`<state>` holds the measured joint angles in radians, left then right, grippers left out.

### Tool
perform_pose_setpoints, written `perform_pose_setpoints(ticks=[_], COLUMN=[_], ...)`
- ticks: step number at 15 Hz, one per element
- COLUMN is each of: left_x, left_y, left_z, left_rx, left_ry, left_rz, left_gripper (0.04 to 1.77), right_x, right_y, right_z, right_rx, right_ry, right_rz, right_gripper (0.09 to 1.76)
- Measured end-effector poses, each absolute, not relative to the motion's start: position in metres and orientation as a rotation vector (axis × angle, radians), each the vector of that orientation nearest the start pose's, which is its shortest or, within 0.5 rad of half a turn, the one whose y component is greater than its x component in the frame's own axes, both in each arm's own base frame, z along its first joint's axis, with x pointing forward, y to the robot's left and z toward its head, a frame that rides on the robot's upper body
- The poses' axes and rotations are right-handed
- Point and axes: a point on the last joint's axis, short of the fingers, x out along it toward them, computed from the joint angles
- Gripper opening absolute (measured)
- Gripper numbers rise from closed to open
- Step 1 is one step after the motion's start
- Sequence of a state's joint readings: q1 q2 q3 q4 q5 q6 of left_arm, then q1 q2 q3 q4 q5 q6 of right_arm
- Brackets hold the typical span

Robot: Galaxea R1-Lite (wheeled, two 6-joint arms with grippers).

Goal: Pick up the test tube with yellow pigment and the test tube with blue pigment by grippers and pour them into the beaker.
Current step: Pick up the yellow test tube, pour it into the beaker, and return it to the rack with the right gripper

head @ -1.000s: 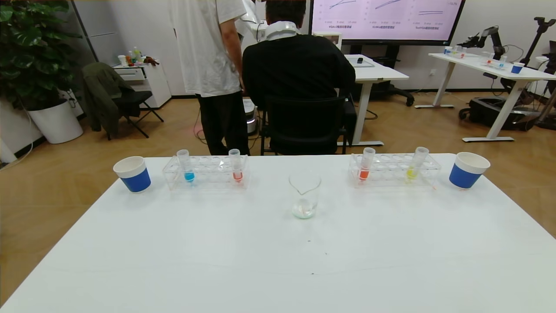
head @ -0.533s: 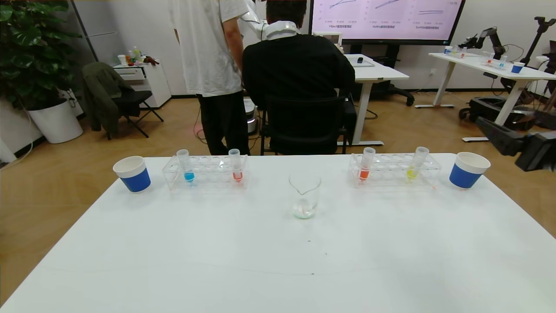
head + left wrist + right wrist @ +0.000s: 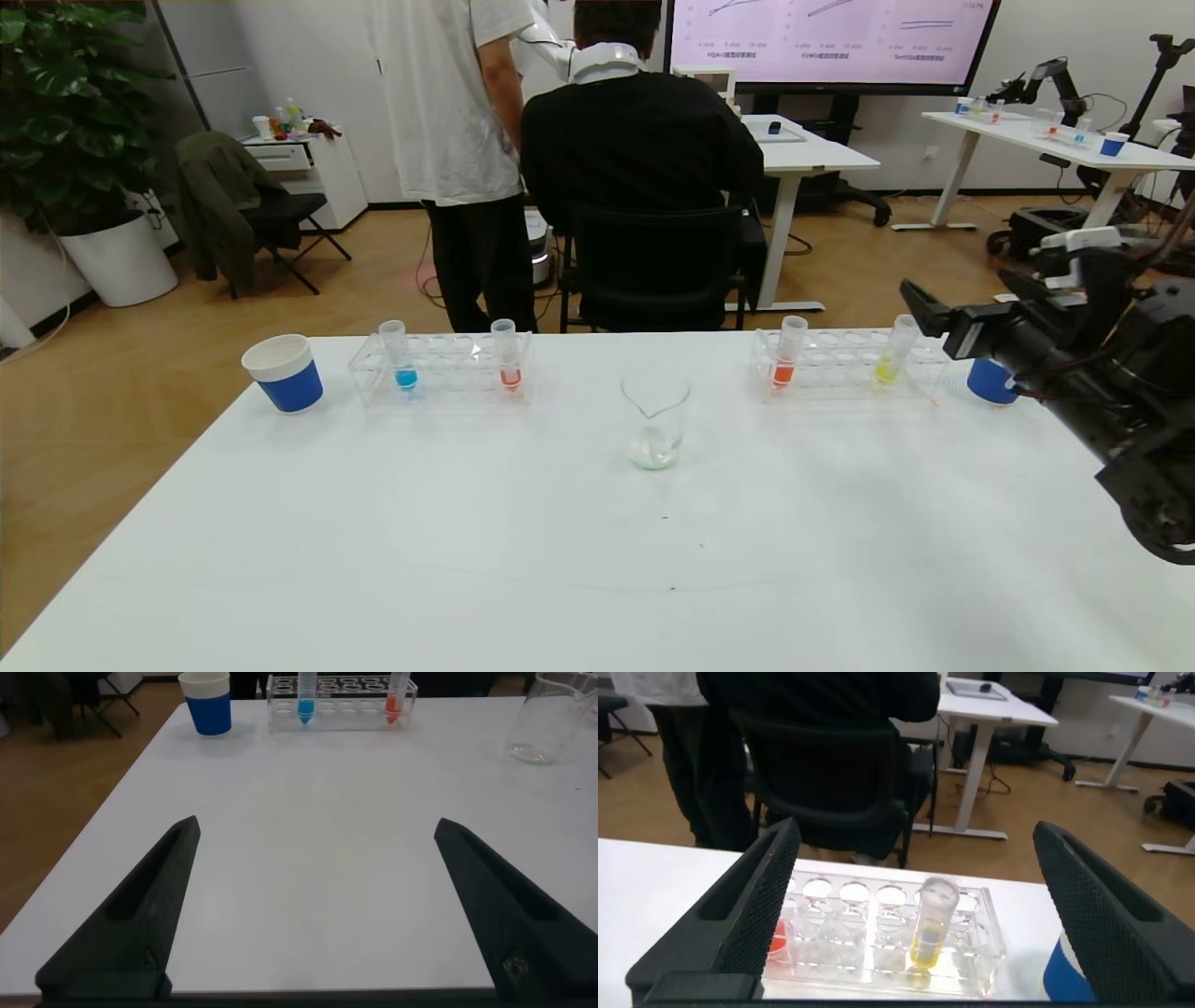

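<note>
The test tube with yellow pigment (image 3: 892, 359) stands in the right clear rack (image 3: 845, 371); the right wrist view shows it (image 3: 929, 929) straight ahead. My right gripper (image 3: 957, 291) hovers open just right of that rack, a short way from the tube (image 3: 915, 835). In the left rack (image 3: 443, 375) stands the test tube with blue pigment (image 3: 402, 359), far off in the left wrist view (image 3: 306, 695). The empty beaker (image 3: 655, 420) sits between the racks (image 3: 547, 719). My left gripper (image 3: 318, 831) is open over bare table near the front left, outside the head view.
Each rack also holds an orange-red tube (image 3: 509, 359) (image 3: 786, 357). A blue-and-white paper cup (image 3: 283, 373) stands at the far left; another (image 3: 990, 381) is partly behind my right arm. Two people and a black chair (image 3: 653, 271) are behind the table's far edge.
My right arm has swung in from the right edge of the head view toward the right rack and now covers part of the right cup. Nothing on the table has moved.
</note>
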<state>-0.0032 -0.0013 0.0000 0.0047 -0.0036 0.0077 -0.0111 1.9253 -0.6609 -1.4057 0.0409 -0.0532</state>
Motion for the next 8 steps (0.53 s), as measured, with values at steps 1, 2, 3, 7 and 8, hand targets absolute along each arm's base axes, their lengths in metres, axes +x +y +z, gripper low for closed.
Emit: perform_pose_setpoints(ticks=[1, 2, 3, 7, 8], left_x=[-0.023, -0.023, -0.023, -0.023, -0.023], left_y=[0.0, 0.0, 0.0, 0.0, 0.0], left_z=[0.075, 0.075, 0.075, 0.075, 0.075], left_rx=[0.008, 0.007, 0.008, 0.008, 0.008], left_ry=[0.003, 0.003, 0.003, 0.003, 0.003], left_rz=[-0.006, -0.006, -0.007, -0.006, -0.006], left_gripper=[1.75, 1.75, 1.75, 1.75, 1.75], right_x=[0.339, 0.346, 0.351, 0.367, 0.37], right_y=[-0.005, -0.008, -0.011, -0.021, -0.022], right_z=[0.139, 0.128, 0.119, 0.089, 0.083], right_rx=[-0.055, -0.054, -0.053, -0.027, -0.004], right_ry=[-0.116, -0.096, -0.082, -0.078, -0.067], right_rz=[0.019, 0.012, 0.006, -0.018, -0.019], right_gripper=[1.74, 1.74, 1.74, 1.74, 1.74])
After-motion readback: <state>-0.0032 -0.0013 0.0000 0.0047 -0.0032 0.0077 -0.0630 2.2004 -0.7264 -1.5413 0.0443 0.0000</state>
